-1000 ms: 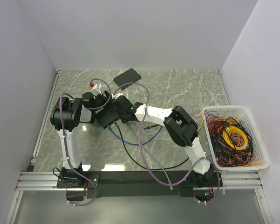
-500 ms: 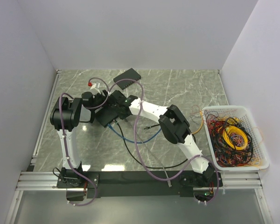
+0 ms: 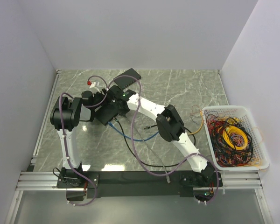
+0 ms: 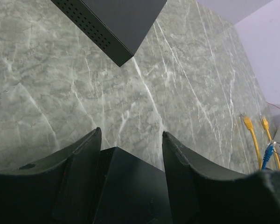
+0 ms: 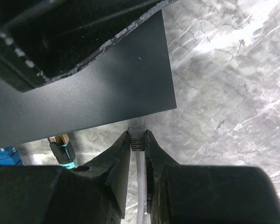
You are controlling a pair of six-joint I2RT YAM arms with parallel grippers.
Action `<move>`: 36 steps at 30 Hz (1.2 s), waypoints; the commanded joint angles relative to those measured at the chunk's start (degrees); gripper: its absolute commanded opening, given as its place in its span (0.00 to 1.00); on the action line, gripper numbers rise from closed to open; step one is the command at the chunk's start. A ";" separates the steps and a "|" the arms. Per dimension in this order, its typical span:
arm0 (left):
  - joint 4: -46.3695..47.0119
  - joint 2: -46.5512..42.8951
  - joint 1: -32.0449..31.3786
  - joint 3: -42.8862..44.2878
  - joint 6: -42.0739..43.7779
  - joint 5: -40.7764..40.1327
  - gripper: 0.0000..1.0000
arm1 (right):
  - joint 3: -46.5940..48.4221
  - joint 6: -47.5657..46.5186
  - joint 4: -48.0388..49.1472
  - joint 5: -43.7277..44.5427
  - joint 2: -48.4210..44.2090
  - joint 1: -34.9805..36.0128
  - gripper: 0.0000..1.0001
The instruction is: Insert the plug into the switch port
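The switch [image 4: 130, 186], a small dark-grey box, sits between the fingers of my left gripper [image 4: 131, 132], which is shut on its sides. In the top view it is at left centre [image 3: 108, 114]. My right gripper [image 5: 137, 135] is shut on the plug [image 5: 137, 125], which has a clear tip with a grey ribbed boot on a pale cable. The tip meets the near edge of the switch [image 5: 93, 88], whose port is hidden under that edge. Both grippers crowd together in the top view, so the plug is hidden there.
A flat black slab [image 3: 127, 77] lies just beyond the grippers. A teal-booted plug [image 5: 63, 151] sits at the switch's edge, left of my right fingers. Blue [image 3: 130, 137] and black [image 3: 144, 163] cables loop on the marble. Two yellow plugs [image 4: 247, 123] lie far right. A white basket [image 3: 224, 108] holds tangled cables.
My right arm has swung left and away from its base, carrying the plug up to the switch's edge. The left gripper has closed slightly on the switch.
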 commanded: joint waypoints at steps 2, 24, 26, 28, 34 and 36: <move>-10.05 3.15 -6.19 -4.00 -5.66 16.60 0.59 | 9.51 3.68 37.07 -7.65 3.69 -1.07 0.00; -7.93 0.78 -1.18 -4.70 -10.15 11.25 0.80 | -21.84 3.50 54.02 -12.93 -13.00 -2.12 0.54; -10.48 -0.36 -1.00 -3.91 -9.18 8.87 0.84 | -24.58 3.68 54.73 -12.31 -14.85 -2.12 0.58; -13.38 -1.50 -1.00 -2.42 -8.30 7.21 0.87 | -29.06 3.42 56.04 -11.53 -18.18 -2.21 0.65; -23.04 -3.88 -0.92 3.99 -6.01 1.76 0.99 | -37.07 3.06 56.05 -6.70 -26.63 -2.39 0.72; -26.64 -4.67 -0.92 7.76 -4.78 -1.67 1.00 | -38.99 3.68 54.73 -5.46 -29.86 -2.65 0.72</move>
